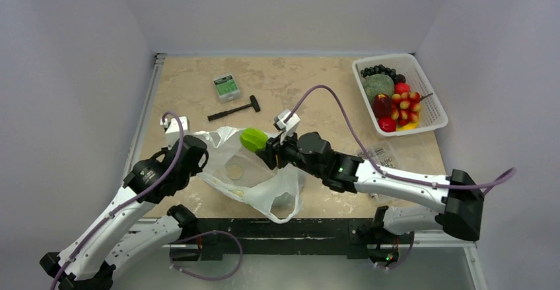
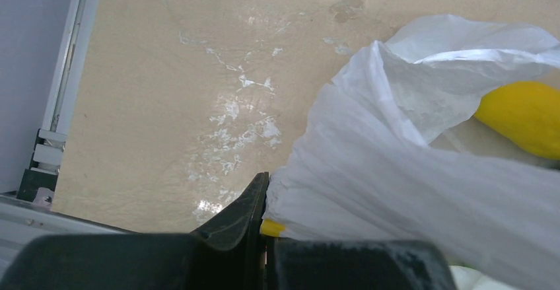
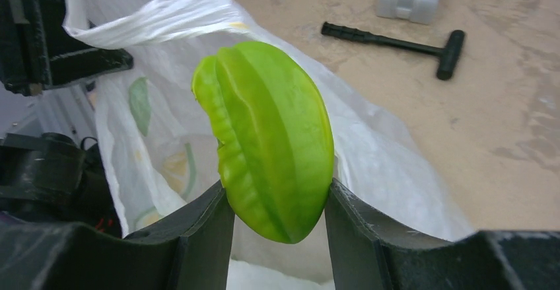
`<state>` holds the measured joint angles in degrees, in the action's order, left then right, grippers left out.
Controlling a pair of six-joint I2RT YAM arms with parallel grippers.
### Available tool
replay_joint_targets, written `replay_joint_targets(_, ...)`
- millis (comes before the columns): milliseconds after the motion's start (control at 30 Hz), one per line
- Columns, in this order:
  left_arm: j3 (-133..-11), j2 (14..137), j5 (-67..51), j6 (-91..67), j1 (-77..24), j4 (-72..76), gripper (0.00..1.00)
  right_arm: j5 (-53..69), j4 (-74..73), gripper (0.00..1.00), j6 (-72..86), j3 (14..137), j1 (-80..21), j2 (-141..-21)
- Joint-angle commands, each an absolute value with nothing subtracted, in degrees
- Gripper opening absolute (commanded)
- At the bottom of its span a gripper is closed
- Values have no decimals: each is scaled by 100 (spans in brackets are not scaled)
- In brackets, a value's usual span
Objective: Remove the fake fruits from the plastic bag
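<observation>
The right gripper (image 3: 276,197) pinches a green star fruit (image 3: 271,138) just above the mouth of the plastic bag (image 1: 285,187), which lies on the table (image 1: 297,85); the left gripper (image 2: 264,201), pressed together on the bag's edge, anchors it. This fruit looks mid-extraction: next it needs carrying clear and setting down, while a yellow fruit (image 2: 522,115) sits inside the bag

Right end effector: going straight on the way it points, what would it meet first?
Probably the plastic bag, whose raised edge hangs just beyond the held green fruit; depth is unclear.
</observation>
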<state>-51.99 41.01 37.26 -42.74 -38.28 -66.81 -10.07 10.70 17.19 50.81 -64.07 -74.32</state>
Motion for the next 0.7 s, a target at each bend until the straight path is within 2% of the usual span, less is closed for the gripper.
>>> replay_joint_targets(0, -5110, 3996, 3952, -3954, -3799, -6383, 0, -2107, 639, 11, 1089, 4696, -6403, -6478)
replay_joint_targets(167, -5064, 4032, 4046, -3968, -3801, -6322, 0, -3453, 514, 11, 887, 4312, -6129, -5632)
replay_joint_targets(300, -5059, 4084, 4039, -3981, -3802, -6311, 0, -3530, 324, 9, 1379, 4381, -4895, -5546)
replay_joint_targets(433, -5065, 4055, 4035, -3984, -3797, -6313, 0, -3457, 287, 11, 1755, 4881, -3590, -6138)
replay_joint_targets(667, -5010, 3911, 3993, -3959, -3814, -6235, 0, -3593, -360, 7, 2216, 6175, -2148, -7641)
